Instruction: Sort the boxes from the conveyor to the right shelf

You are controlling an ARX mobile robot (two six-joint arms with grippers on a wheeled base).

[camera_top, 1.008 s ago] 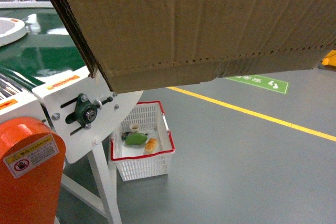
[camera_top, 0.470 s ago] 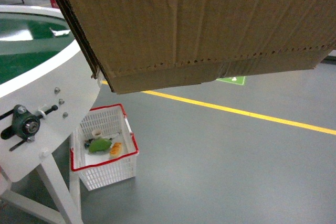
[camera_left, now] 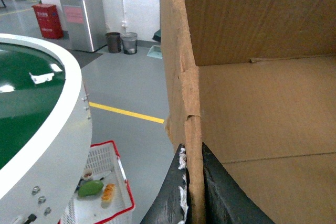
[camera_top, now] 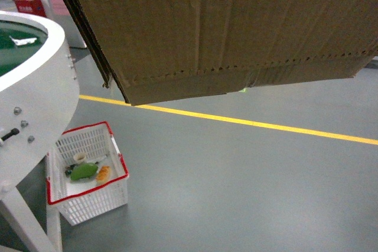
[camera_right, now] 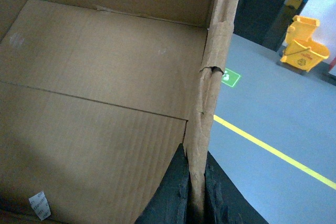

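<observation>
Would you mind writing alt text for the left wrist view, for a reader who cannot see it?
The left gripper clamps the worn side wall of an open, empty cardboard box, which fills the right of the frame. To the left curves the green conveyor with its white rim, above a white, red-rimmed basket on the grey floor.

This is a factory or warehouse floor. A grey sealed floor (camera_top: pixel 248 193) carries a painted yellow line (camera_top: pixel 248 121) and a green floor sign (camera_right: pixel 229 77). A curved green conveyor (camera_left: pixel 26 108) with a white rim stands left of the left gripper (camera_left: pixel 191 192); a yellow mop bucket (camera_right: pixel 304 51) sits beyond the right gripper (camera_right: pixel 195 192).
</observation>
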